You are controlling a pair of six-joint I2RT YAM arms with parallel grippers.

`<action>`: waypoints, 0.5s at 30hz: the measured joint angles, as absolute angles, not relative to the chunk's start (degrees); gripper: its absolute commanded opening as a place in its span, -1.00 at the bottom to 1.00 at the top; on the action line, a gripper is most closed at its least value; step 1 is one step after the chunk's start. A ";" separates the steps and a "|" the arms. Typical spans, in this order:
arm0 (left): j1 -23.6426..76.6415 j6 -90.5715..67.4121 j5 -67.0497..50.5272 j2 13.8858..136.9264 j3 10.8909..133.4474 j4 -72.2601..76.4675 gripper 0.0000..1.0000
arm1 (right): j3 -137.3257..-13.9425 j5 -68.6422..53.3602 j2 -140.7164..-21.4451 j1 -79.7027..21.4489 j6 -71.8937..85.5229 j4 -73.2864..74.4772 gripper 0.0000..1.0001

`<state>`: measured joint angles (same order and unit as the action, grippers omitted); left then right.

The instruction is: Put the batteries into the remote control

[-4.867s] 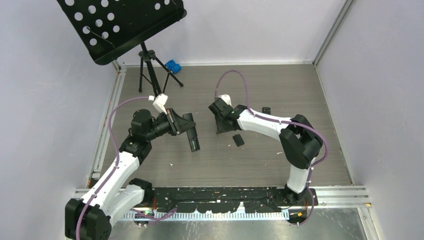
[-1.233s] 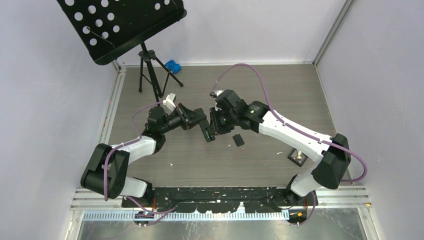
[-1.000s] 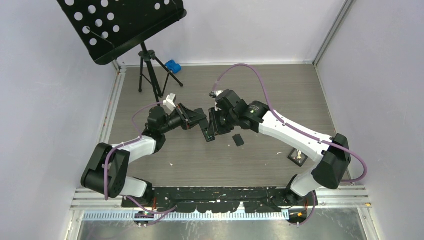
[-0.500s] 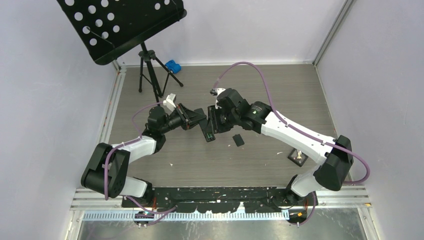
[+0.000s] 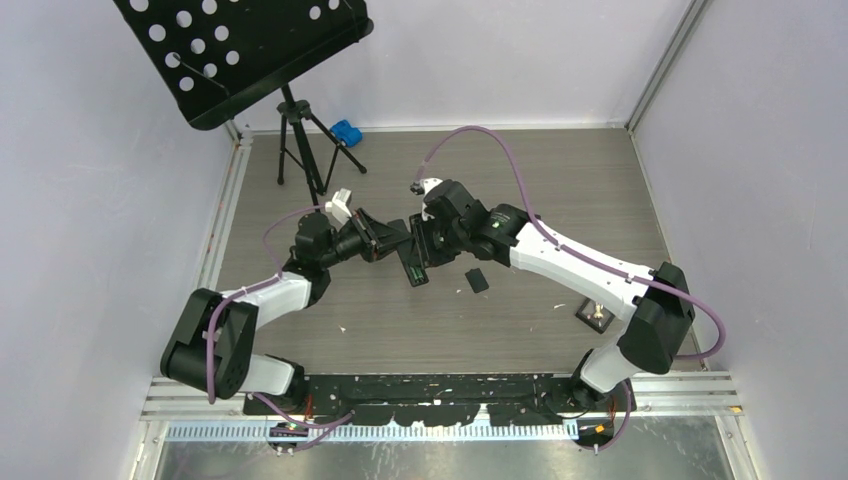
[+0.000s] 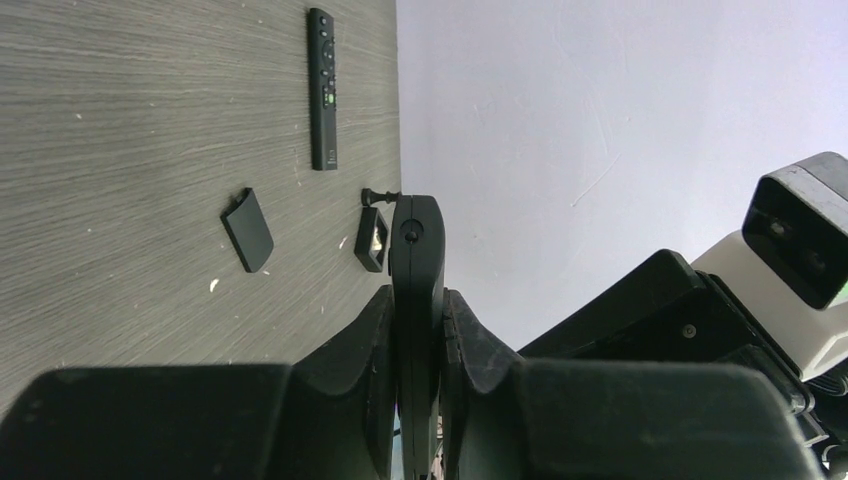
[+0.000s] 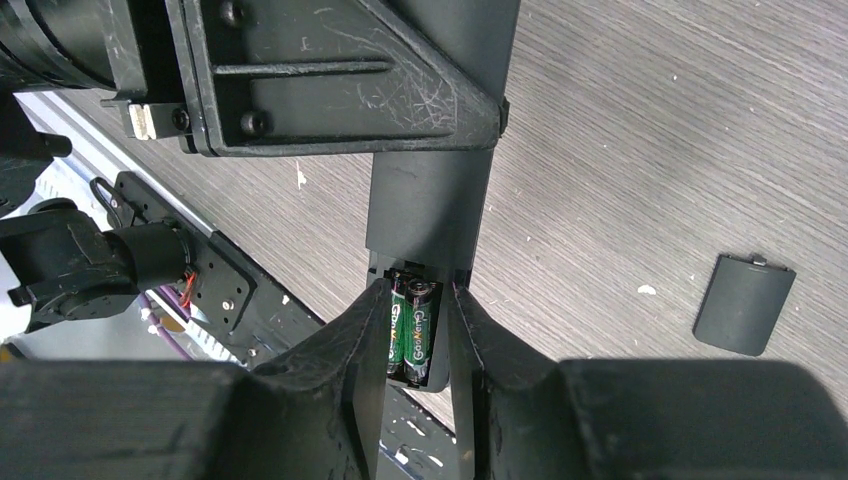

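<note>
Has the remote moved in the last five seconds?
Yes. The remote has shifted right, closer to the loose black cover, which has stayed put.

Two remotes are in view: a held remote (image 7: 430,215) and a second remote (image 6: 321,88) lying on the counter (image 5: 560,180). Two batteries (image 7: 421,325) sit in the held remote's open bay. There is one cover (image 5: 477,281), one small square black piece (image 5: 597,316), one music stand (image 5: 250,50) and one blue object (image 5: 346,131). Two grippers show, the left gripper (image 6: 417,295) and the right gripper (image 7: 415,290).
</note>
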<state>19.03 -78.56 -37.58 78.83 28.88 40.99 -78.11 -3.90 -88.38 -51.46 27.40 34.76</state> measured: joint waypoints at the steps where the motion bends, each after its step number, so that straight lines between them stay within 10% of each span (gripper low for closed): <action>1: 19.03 -78.46 -37.58 78.72 28.88 40.69 -1.00 | -78.11 -3.90 -88.49 -51.55 27.22 34.61 -0.44; 15: 19.03 -74.06 -37.01 74.94 29.15 33.01 -1.00 | -77.95 -3.62 -89.25 -51.83 26.72 33.80 -0.86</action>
